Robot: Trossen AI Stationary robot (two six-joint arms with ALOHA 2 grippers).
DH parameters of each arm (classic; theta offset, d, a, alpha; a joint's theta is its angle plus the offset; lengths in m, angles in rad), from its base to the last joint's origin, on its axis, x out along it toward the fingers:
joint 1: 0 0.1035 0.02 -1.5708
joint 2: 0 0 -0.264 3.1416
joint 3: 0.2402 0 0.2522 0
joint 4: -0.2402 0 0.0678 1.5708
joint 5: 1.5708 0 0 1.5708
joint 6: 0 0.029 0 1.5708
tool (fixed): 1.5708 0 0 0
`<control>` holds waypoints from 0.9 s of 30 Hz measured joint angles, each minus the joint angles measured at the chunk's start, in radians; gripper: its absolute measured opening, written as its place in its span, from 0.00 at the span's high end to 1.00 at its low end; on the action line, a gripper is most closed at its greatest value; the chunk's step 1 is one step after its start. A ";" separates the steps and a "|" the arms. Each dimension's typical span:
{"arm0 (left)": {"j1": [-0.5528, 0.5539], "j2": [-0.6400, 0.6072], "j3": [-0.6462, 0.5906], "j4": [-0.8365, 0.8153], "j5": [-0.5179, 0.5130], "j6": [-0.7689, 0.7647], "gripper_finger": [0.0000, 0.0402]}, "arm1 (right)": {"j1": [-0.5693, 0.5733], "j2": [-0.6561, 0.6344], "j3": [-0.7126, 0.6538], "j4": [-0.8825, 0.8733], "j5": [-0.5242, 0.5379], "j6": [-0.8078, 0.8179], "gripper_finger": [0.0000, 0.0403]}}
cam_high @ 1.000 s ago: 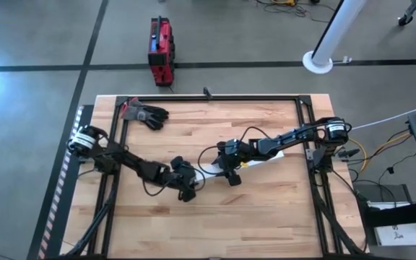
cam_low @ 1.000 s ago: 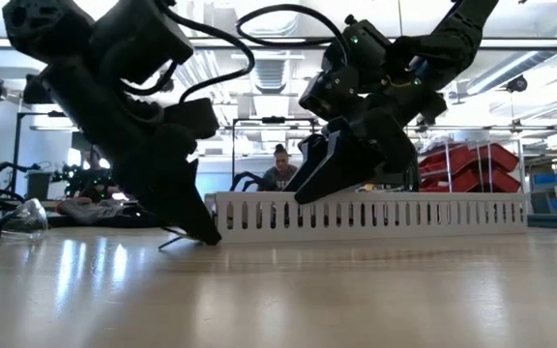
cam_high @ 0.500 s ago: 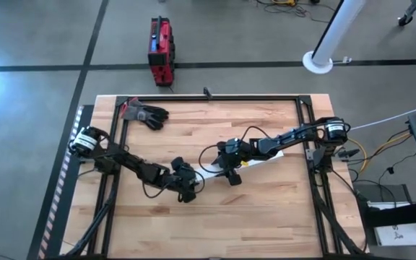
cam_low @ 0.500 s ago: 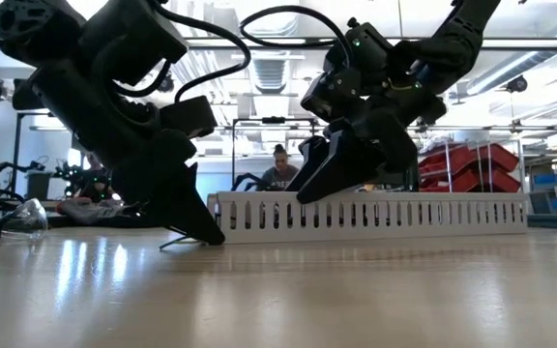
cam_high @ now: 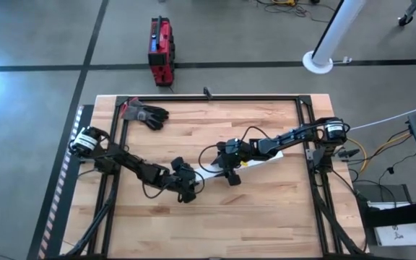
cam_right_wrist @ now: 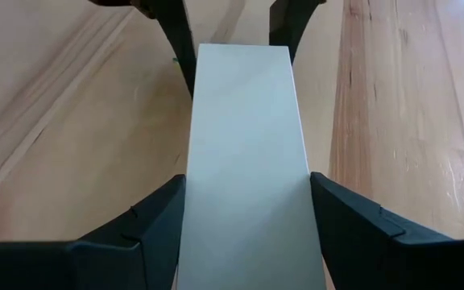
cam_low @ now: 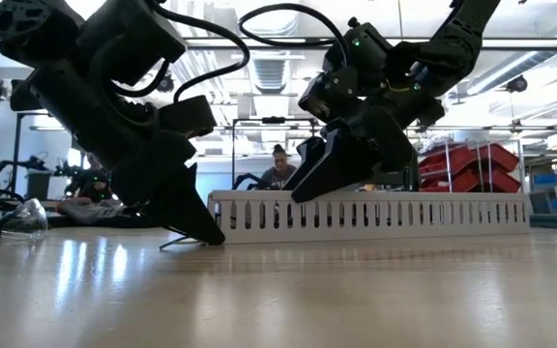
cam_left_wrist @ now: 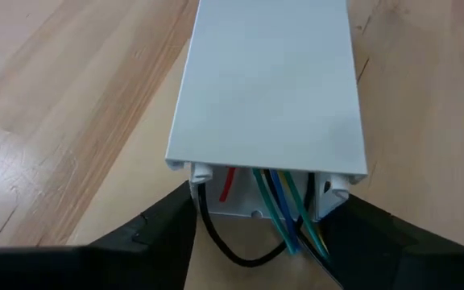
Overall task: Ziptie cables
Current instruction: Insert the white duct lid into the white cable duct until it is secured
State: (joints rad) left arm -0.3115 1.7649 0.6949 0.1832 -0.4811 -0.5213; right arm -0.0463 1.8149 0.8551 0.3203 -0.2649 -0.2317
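Note:
A long white slotted channel (cam_low: 375, 215) with a flat white lid (cam_right_wrist: 244, 121) lies on the table's middle (cam_high: 264, 158). The cables (cam_left_wrist: 266, 201), thin green, blue, red and black wires, come out of the channel's open end; a black one loops on the wood (cam_left_wrist: 232, 256). My left gripper (cam_high: 187, 189) is at that end, my right gripper (cam_high: 231, 175) a little farther along, each with a finger on either side of the channel. My left gripper has the channel's open end (cam_left_wrist: 196, 187) between its two fingers, one on each side wall. The fingers (cam_low: 199, 220) slant down from the table's left, tips near the wood. The channel stays flat on the table. My right gripper grips the channel across its width, a finger at each long edge of the lid (cam_right_wrist: 193, 201). The fingers (cam_low: 309, 184) slant down from above and reach only the channel's top edge. The channel lies along the fingers' gap, resting on the table.
A black glove (cam_high: 147, 114) lies at the far left corner. Safety glasses (cam_low: 19, 220) sit at the left in the low view. A black frame (cam_high: 215, 98) rims the table. A red case (cam_high: 161, 50) is on the floor beyond; a person (cam_low: 280, 170) sits in the room behind.
My left arm has tipped slightly while its fingertips stay at the channel's end. The channel has kept its place.

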 joint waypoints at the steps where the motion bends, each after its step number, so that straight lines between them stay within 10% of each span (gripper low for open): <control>1: 0.000 0.000 0.000 0.000 0.000 0.000 0.46 | 0.000 0.000 0.000 0.000 0.000 0.001 0.46; 27: 0.001 0.002 0.000 0.021 -0.007 0.009 0.46 | -0.005 0.003 0.002 -0.017 0.022 0.009 0.46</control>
State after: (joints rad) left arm -0.3107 1.7664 0.6945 0.2039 -0.4884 -0.5127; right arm -0.0517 1.8175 0.8574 0.3038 -0.2432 -0.2224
